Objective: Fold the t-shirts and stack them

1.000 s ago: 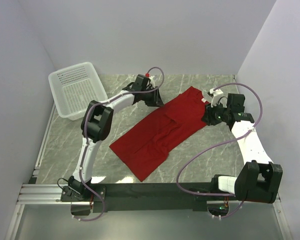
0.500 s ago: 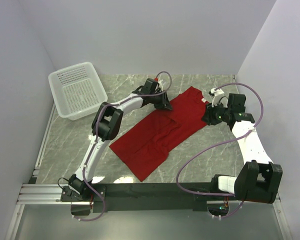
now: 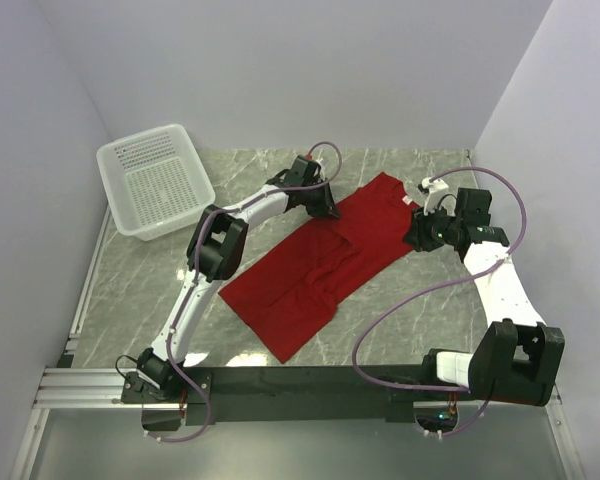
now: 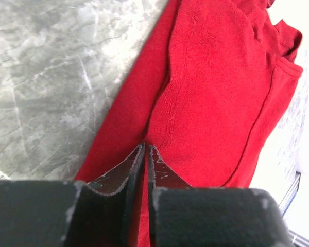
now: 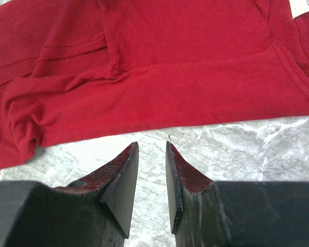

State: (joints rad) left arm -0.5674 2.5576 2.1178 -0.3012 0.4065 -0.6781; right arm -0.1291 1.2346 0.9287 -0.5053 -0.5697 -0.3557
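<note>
One red t-shirt lies spread diagonally on the marble table, partly folded lengthwise, with its neck end at the far right. My left gripper is at the shirt's far edge. In the left wrist view its jaws are nearly together, pinching a ridge of the red fabric. My right gripper hovers by the shirt's right edge. In the right wrist view it is slightly open and empty over bare marble, just short of the shirt's hem. The white neck label shows at the top right.
A white mesh basket stands at the far left against the wall. Walls close the table on the left, back and right. The black arm-mount rail runs along the near edge.
My left gripper has moved right and down onto the shirt's far edge and is closing there. The right arm and the shirt have hardly moved.
</note>
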